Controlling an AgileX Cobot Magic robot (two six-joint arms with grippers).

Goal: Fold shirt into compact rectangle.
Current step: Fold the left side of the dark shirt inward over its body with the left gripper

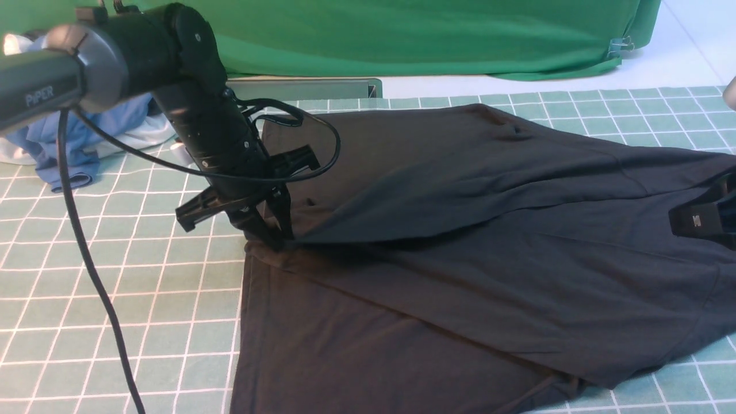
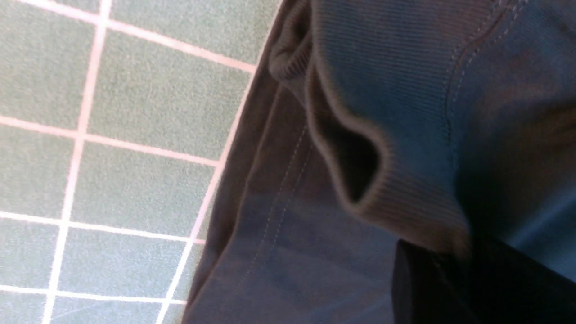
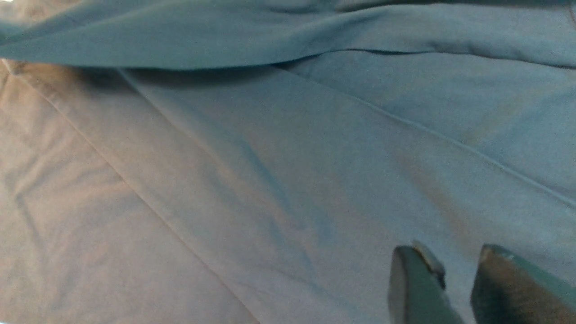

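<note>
The black shirt (image 1: 471,253) lies spread on the green checked cloth (image 1: 115,299), with one flap folded across from the right toward its left edge. My left gripper (image 1: 273,238) points down at that left edge, where the flap's tip meets it. In the left wrist view a ribbed hem (image 2: 405,198) of the shirt runs in between the dark fingers (image 2: 418,288), which are shut on it. My right gripper (image 1: 710,215) shows only partly at the right edge, over the shirt. Its fingers (image 3: 418,283) stand apart well above flat fabric (image 3: 270,180), with nothing between them; the right gripper (image 3: 454,256) is open.
A heap of blue and white garments (image 1: 75,138) lies at the back left behind my left arm. A grey metal channel (image 1: 305,89) and a green backdrop (image 1: 431,34) close off the back. My left arm's cable (image 1: 86,259) hangs down over the cloth.
</note>
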